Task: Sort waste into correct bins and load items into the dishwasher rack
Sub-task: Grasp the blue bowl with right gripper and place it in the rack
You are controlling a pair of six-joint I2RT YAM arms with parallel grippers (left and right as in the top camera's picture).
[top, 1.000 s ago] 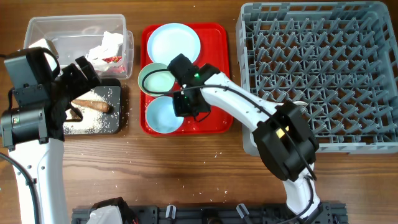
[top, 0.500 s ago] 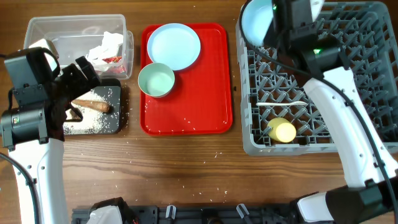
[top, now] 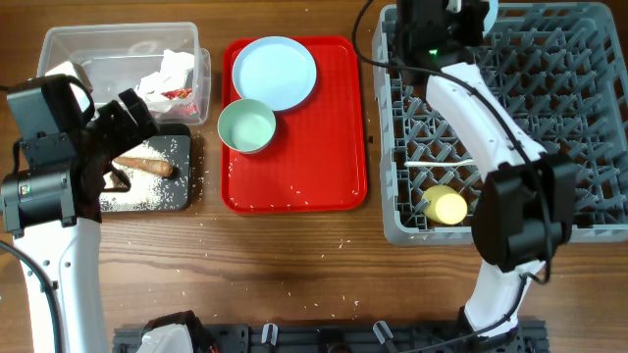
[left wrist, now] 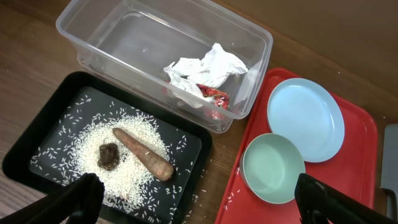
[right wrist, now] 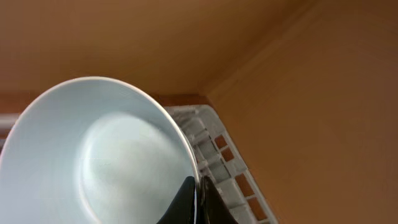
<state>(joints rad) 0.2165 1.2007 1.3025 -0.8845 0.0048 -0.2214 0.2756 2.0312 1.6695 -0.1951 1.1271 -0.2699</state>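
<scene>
A: Wood table [top: 294,275], rt side: where's your sm blue bowl [right wrist: 93,162]?
B: Your right gripper [right wrist: 198,186] pinches its rim, up over the rack [top: 549,118], far-left corner. In near-left corner lies the yellow cup [top: 446,207].
A: And your left gripper [left wrist: 199,182]?
B: Spread wide, nothing in it, above black tray [left wrist: 37,149] w/ rice [left wrist: 81,146], stick [left wrist: 144,154], lump [left wrist: 109,155]. In clear tub [left wrist: 124,37]: napkin [left wrist: 205,68], wrapper [left wrist: 214,96]. On red tray [left wrist: 360,180]: plate [left wrist: 305,119], green bowl [left wrist: 272,167].

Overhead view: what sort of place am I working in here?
Probably a staged dish-clearing station on a wooden table: a grey dishwasher rack, a red serving tray carrying a plate and bowl, and a clear tub next to a black tray, apparently serving as waste bins.
</scene>
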